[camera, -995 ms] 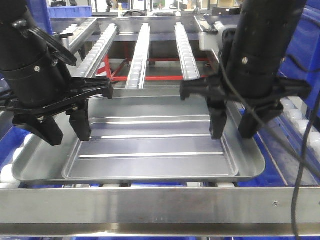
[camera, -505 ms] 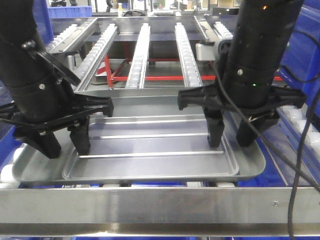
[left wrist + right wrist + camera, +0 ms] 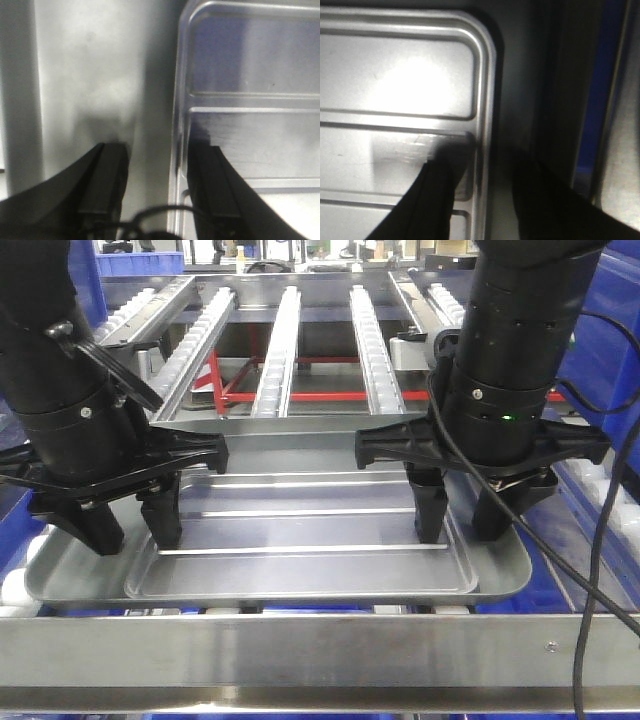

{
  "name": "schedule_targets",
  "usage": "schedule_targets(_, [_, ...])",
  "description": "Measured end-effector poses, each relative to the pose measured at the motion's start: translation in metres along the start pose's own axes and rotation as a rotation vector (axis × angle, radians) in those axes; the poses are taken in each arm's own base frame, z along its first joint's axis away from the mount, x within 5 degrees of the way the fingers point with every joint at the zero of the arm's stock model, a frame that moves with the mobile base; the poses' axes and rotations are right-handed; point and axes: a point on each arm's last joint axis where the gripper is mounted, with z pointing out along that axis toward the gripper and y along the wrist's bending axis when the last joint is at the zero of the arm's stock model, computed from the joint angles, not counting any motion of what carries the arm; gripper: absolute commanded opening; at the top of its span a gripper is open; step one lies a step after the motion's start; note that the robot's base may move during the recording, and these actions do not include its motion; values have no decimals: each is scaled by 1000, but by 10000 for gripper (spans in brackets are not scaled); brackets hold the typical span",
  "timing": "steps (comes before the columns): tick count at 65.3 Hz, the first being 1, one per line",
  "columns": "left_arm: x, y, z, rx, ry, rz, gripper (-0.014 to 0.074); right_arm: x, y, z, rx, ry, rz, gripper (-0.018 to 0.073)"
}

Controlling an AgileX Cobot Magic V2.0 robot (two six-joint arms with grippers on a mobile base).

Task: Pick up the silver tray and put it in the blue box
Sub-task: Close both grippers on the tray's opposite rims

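The silver tray (image 3: 300, 525) lies flat on the roller conveyor at the front. My left gripper (image 3: 132, 538) is open and low over the tray's left side. One finger is inside the recessed panel and the other over the flat grey margin outside it. The left wrist view shows this gripper (image 3: 156, 150) with the panel's edge between the fingers, beside the tray (image 3: 250, 75). My right gripper (image 3: 460, 532) is open and straddles the tray's right rim. The right wrist view shows this gripper (image 3: 487, 170) with one finger over the tray (image 3: 395, 90) and one outside it.
A metal rail (image 3: 320, 650) crosses the front, below the tray. Three roller tracks (image 3: 280, 340) run away behind it over a red frame (image 3: 300, 395). Blue bin walls stand at the right (image 3: 610, 350) and the far left (image 3: 90, 280). A black cable (image 3: 600, 570) hangs from the right arm.
Both grippers have come down closer to the tray. The left one has kept its tilt. The tray has not moved.
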Motion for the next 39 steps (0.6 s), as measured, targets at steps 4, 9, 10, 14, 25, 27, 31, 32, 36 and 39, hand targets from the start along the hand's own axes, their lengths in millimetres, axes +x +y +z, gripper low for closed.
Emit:
schedule_targets(4, [0,0,0,0,0,0,219,0,0,0,0,0,0,404])
schedule_targets(9, [0,0,0,0,0,0,219,0,0,0,0,0,0,404])
schedule_targets(10, [0,0,0,0,0,0,219,0,0,0,0,0,0,404])
schedule_targets(14, [0,0,0,0,0,0,214,0,0,0,0,0,0,403])
schedule_targets(25, [0,0,0,0,0,0,80,0,0,0,0,0,0,279])
schedule_targets(27, [0,0,0,0,0,0,60,0,0,0,0,0,0,249])
schedule_targets(31, [0,0,0,1,-1,0,4,0,0,0,0,0,0,184])
schedule_targets(32, [0,0,0,2,-2,0,-1,0,0,0,0,0,0,178])
schedule_targets(36, [0,0,0,3,-2,-2,-48,0,0,0,-1,-1,0,125])
schedule_targets(39, [-1,-1,0,7,-6,-4,-74,0,0,0,-5,-1,5,97])
